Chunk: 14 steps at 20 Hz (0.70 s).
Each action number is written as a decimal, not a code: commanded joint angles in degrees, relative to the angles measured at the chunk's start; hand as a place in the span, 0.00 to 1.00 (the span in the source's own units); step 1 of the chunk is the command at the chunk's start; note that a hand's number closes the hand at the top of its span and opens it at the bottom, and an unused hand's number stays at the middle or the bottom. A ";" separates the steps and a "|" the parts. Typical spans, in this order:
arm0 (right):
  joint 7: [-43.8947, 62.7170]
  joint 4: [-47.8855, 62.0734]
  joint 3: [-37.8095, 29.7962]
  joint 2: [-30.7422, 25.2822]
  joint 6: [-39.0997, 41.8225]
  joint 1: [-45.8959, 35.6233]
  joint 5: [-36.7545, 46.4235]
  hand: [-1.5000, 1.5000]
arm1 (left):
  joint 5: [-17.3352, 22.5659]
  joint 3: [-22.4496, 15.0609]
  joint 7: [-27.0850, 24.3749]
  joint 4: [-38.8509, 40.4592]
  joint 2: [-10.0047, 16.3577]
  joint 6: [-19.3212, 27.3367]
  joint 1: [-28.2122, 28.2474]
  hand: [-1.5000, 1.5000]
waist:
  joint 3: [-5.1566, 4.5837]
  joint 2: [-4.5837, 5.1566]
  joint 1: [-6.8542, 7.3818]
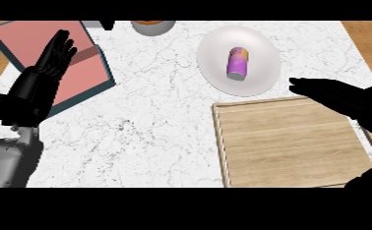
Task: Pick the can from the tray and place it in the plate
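Can [238, 63] lying in the plate [214, 59], neither of my hands on it.
At the left edge my left hand [38, 84] rests over a pink board [83, 74], fingers straight and pointing up. Further right on the counter [145, 126], the can lies on its side in the middle of the plate (purple, orange at its far end). My right hand [335, 96] hovers just right of the plate, above the tray's [291, 145] far corner, fingers stretched toward the can, apart from it and holding nothing.
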 commanded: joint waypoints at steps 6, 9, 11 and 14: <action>13.69 0.03 4.89 -2.41 13.33 -4.40 0.21 0.00 | -1.15 0.49 -1.30 -0.42 -1.39 -0.98 1.08 0.50 | 0.19 0.17 0.62; 14.88 4.74 7.08 2.52 14.08 -8.84 5.92 0.00 | -1.21 1.12 -3.23 5.25 -2.40 -2.90 -1.55 0.50 | 0.20 0.34 0.67; 15.07 2.71 6.67 3.51 15.06 -7.05 7.93 0.00 | -4.07 -1.64 0.59 -1.85 -5.06 1.05 1.71 0.50 | 0.23 0.14 0.61; 11.27 5.42 6.90 4.03 13.98 -5.11 15.52 0.00 | -3.58 0.35 2.38 0.41 -4.20 0.05 -2.66 0.50 | 0.26 0.19 0.30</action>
